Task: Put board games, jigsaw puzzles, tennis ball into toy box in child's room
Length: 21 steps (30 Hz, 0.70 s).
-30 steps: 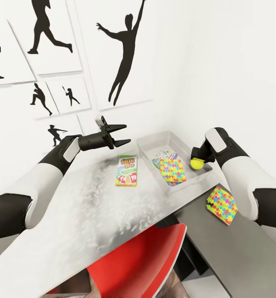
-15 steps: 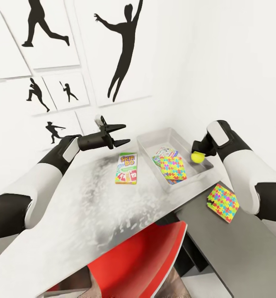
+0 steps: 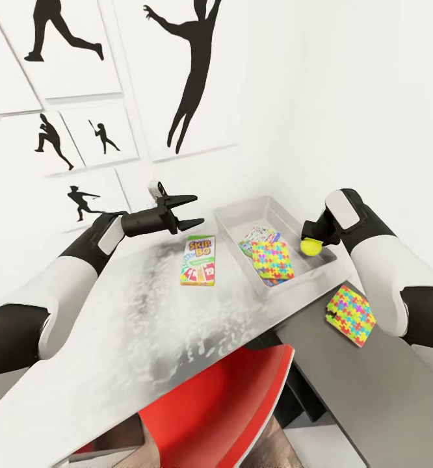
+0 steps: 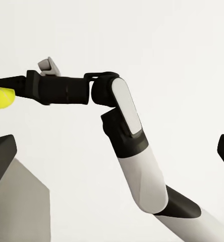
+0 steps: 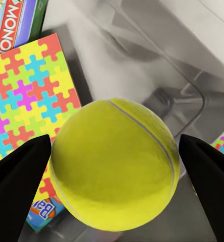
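The right tool [image 3: 312,242] pinches the tennis ball [image 3: 310,247] across its middle above the toy box [image 3: 239,220]; light, springy, fuzzy and round, it likely rolls once released; the left tool [image 3: 192,211] hangs open.

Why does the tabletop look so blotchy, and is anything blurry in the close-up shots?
Head view: the table shows a grainy, mottled sheen, a patchy reflection rather than dirt. Right wrist view: the tennis ball looms large and fairly sharp, while the toy box behind looks soft and smeared. Left wrist view: evenly lit against a plain white wall, hardly any shadow.
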Motion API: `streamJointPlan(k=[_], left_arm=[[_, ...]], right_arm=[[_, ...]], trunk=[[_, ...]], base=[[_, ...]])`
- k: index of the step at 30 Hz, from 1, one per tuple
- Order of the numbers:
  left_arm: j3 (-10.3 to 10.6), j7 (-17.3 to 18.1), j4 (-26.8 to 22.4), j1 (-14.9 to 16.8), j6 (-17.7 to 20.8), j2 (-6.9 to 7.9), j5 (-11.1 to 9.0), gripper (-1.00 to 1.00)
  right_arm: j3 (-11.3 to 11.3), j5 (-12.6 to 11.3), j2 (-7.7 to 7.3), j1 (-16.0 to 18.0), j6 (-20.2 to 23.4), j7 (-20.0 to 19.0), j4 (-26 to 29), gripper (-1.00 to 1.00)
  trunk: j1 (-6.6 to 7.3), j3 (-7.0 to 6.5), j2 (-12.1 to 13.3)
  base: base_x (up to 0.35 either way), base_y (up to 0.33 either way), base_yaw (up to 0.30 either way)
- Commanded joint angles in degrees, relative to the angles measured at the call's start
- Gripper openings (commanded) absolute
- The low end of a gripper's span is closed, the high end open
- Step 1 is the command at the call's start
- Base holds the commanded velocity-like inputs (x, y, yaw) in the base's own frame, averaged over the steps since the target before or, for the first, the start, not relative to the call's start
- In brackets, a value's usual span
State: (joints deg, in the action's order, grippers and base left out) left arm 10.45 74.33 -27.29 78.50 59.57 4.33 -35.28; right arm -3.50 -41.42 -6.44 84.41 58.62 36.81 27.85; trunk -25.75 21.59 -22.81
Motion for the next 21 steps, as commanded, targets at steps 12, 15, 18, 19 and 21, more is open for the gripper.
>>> streamJointPlan(k=[12,15,18,19,21], left_arm=[[0.28,0.29,-0.04,0.07,0.43,0.06,-0.14,1.00],[0.28,0.29,-0.04,0.07,0.43,0.06,-0.14,1.00],[0.28,0.29,-0.05,0.07,0.43,0.06,-0.14,1.00],[0.28,0.29,-0.05,0.07,0.43,0.06,-0.14,1.00],[0.28,0.29,-0.05,0.07,0.43,0.06,-0.14,1.00]], right_arm=[[-0.28,-0.55,-0.19,0.05,-0.21,0.45,0.77,-1.00],[-0.28,-0.58,-0.31,0.07,-0.33,0.45,0.86,-1.00],[-0.28,-0.54,-0.45,0.23,-0.53,0.47,0.88,-1.00],[-0.28,-0.53,-0.46,0.27,-0.56,0.48,0.88,-1.00],[-0.28,-0.51,-0.48,0.38,-0.64,0.52,0.89,-1.00]], trunk=[[-0.03,1.24,-0.11],[-0.03,1.50,-0.11],[-0.03,1.60,-0.11],[-0.03,1.62,-0.11],[-0.03,1.63,-0.11]], base=[[0.000,0.000,0.000],[0.000,0.000,0.000],[0.000,0.000,0.000],[0.000,0.000,0.000],[0.000,0.000,0.000]])
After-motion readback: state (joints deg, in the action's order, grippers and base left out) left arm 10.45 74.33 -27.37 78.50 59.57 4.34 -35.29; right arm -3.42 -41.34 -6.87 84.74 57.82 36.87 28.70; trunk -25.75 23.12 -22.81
